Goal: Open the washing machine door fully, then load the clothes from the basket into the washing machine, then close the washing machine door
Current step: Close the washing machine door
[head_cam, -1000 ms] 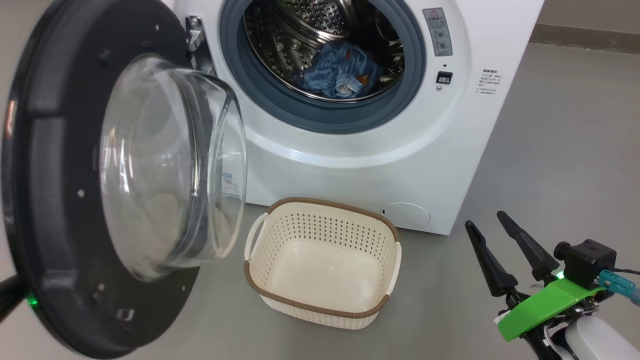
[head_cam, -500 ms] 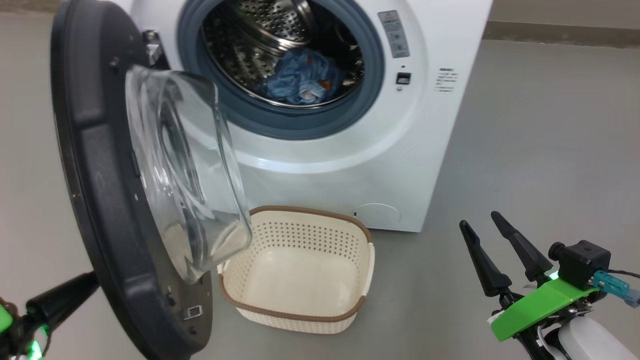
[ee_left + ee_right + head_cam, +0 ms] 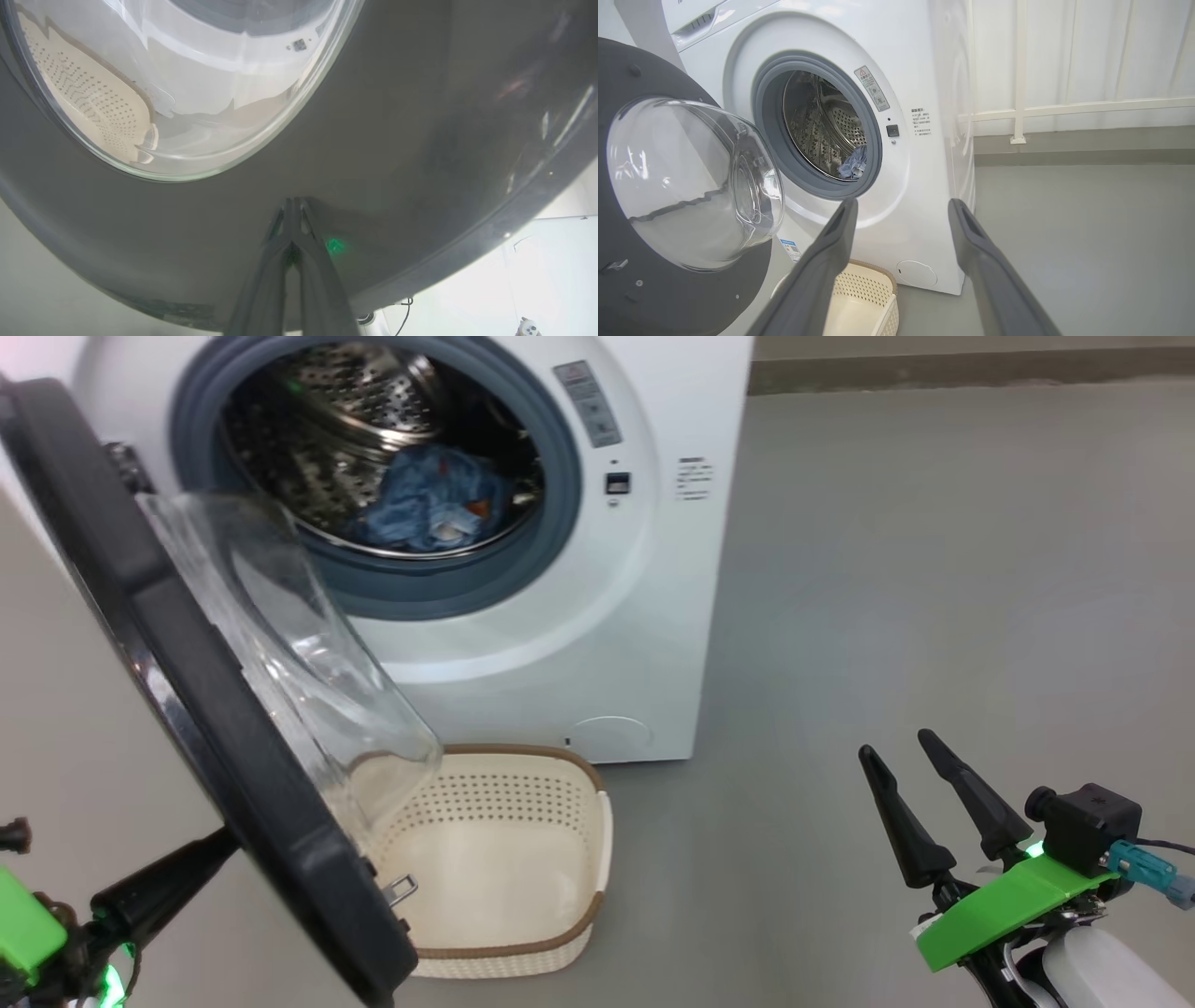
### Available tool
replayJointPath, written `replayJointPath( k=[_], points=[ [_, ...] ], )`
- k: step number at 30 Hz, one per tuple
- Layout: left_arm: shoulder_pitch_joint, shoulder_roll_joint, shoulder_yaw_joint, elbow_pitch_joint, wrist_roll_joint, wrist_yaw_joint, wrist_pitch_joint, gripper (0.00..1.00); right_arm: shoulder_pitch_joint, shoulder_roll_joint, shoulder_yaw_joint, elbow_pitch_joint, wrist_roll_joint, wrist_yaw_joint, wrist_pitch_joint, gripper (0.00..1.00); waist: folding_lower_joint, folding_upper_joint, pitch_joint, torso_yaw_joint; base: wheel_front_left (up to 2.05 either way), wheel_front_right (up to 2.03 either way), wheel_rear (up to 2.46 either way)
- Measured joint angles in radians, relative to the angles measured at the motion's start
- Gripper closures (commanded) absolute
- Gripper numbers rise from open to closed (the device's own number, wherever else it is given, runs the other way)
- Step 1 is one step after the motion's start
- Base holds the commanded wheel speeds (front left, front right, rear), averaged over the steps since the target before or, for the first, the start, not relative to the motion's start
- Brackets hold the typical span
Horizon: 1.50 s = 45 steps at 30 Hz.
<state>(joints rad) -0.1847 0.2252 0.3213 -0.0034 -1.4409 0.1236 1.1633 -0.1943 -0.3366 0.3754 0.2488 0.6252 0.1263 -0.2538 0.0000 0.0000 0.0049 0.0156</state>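
The white washing machine (image 3: 523, 644) stands open, with blue clothes (image 3: 420, 509) lying in its steel drum. Its door (image 3: 233, 756) hangs half swung, nearly edge-on, with the glass bowl (image 3: 280, 663) facing the machine. My left gripper (image 3: 224, 840) is shut, its tips (image 3: 292, 201) pressed against the door's glossy black outer face (image 3: 397, 140). The cream basket (image 3: 602, 840) sits on the floor below the door, partly hidden by it, and no clothes show in it. My right gripper (image 3: 896, 744) is open at the lower right, holding nothing (image 3: 902, 203).
Grey floor (image 3: 934, 569) stretches to the right of the machine. A white railing (image 3: 1064, 109) and pale curtain stand beyond the machine's right side. A dark skirting strip (image 3: 934, 369) runs along the back.
The door has swung from wide open toward the machine, with my left gripper pushing on its outer face. The head view has turned, shifting the scene left. My right gripper has moved a short way.
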Motion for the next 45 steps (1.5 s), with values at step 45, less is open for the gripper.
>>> replayJointPath(
  k=[45],
  points=[
    [-0.103,-0.091,-0.013,0.065,0.078,-0.163,-0.183,1.00,0.000,0.022,-0.033,0.000,-0.001,0.000,0.000,0.00,0.0000,0.0000,0.023,-0.168,0.00,0.00,0.00]
  ],
)
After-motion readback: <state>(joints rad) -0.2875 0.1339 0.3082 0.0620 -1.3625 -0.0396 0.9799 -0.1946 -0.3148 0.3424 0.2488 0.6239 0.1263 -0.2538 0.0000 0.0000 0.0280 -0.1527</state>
